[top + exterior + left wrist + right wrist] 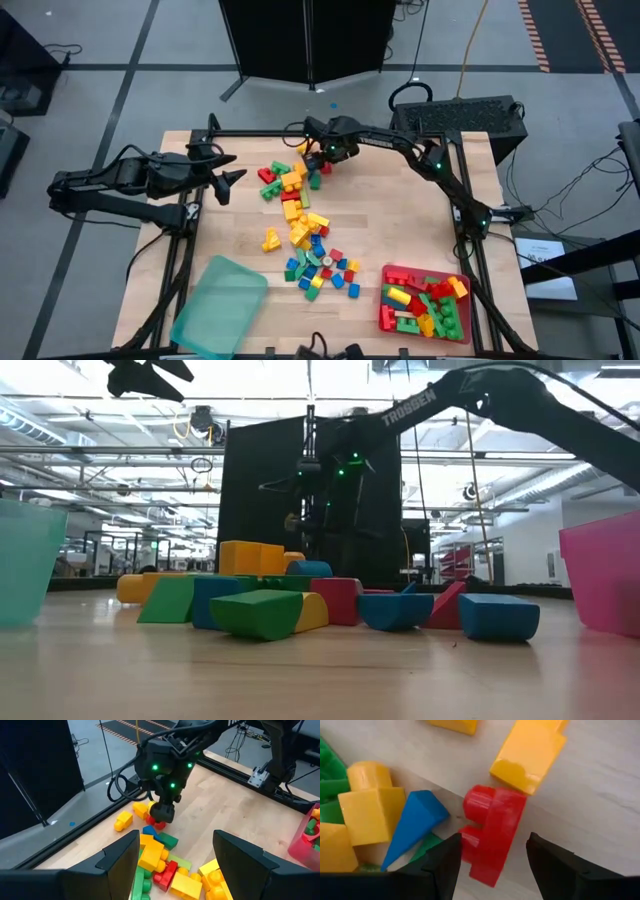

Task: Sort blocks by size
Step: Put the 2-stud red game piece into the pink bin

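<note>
Many red, yellow, green and blue blocks (300, 225) lie in a strip down the middle of the table. My right gripper (318, 168) points down at the strip's far end, open, with a red studded block (492, 837) lying on the wood between its fingers. A yellow block (530, 755) and a blue wedge (415, 820) lie right beside it. The left wrist view shows the same gripper (161, 817) low over that red block (159, 825). My left gripper (228, 182) waits open, raised at the table's left side. My right gripper comes at the red block from above, its fingers across the block's length. One finger (447, 860) stands right against the block's studded side (470, 840); whether it touches, I cannot tell. The other finger (545, 860) is apart from it. The block lies flat on the table.
A red tray (385, 300) at the near right holds several larger blocks. A translucent teal tray (220, 305) lies at the near left. Bare wood lies between the strip of blocks and the table's left and right edges.
</note>
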Motion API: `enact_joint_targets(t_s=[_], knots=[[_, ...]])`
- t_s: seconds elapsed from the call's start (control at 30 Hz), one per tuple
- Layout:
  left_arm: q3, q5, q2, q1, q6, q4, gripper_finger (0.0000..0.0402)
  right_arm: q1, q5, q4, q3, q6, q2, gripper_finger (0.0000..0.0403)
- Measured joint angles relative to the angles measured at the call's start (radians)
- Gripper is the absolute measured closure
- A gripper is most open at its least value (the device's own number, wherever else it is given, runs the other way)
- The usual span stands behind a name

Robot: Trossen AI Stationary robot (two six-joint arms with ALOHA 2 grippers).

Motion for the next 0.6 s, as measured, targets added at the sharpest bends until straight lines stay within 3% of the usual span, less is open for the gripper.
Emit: enact_joint_targets(t_s=[0.17,0.33,0.6], knots=[[0.000,-0.002,0.000,0.002,0.003,-0.001,0.0146,0.003,-0.059,-0.010,0.001,0.023,0.042,0.0217],[0.000,-0.006,0.000,0.001,0.020,-0.008,0.0146,0.003,-0.044,-0.053,0.000,0.011,0.042,0.0287],[0.000,-0.006,0.000,0.001,0.021,-0.018,0.0146,0.011,-0.040,-0.147,-0.007,-0.036,0.013,0.0287]])
